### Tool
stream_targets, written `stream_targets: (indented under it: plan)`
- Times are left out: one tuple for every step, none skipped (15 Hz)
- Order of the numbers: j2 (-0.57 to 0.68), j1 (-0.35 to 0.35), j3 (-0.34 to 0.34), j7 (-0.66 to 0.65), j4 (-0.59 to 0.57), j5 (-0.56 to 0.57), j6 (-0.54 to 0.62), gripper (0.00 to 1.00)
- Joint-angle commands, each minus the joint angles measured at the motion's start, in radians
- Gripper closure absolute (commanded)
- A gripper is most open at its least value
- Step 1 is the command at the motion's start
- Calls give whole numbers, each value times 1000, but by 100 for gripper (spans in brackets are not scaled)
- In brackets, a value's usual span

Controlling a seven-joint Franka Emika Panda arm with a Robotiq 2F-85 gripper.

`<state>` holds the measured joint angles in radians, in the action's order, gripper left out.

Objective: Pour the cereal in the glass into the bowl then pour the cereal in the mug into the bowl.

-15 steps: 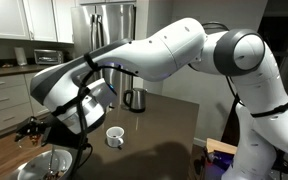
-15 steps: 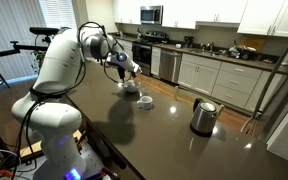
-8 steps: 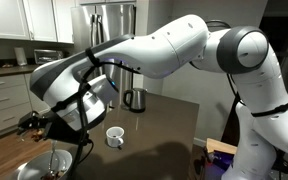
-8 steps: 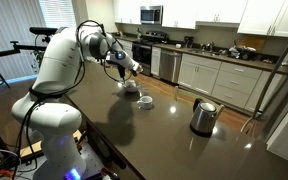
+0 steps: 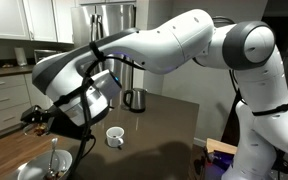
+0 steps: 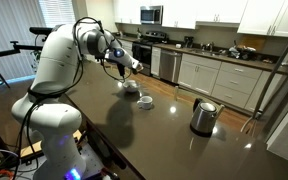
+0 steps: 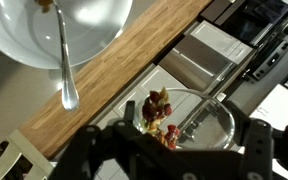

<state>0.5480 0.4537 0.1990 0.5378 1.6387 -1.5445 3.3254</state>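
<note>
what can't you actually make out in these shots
- Mug contents: too small in both exterior views, and its inside is dark.
- Bowl: cut off by the top edge of the wrist view, so how full it is stays unclear.
- Glass: its lower part is hidden by the gripper and the wrist view's bottom edge.
- Cereal in the glass: blurred, so single pieces cannot be counted.

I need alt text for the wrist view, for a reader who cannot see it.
The pincer grips a clear glass holding reddish cereal. At the upper left, a white bowl with a metal spoon in it stands beside a wooden strip.
</note>
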Motion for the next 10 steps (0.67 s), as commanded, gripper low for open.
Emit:
stream_targets:
  plan:
    - [-63,6,13,33,50,-23,44,40]
    - [-68,8,14,30,54,-19,52,40]
    - [-76,11,17,27,58,-15,61,40]
    - [-82,15,19,25,60,-11,68,40]
    - [-100,27,7,-161,116,164,67,40]
    - [-105,27,8,-188,129,206,69,40]
    - [-106,25,10,-249,147,266,70,40]
    - [-107,24,11,-301,165,315,71,40]
    - [-103,21,11,-350,181,358,69,40]
    - [-100,18,12,-395,195,398,66,40]
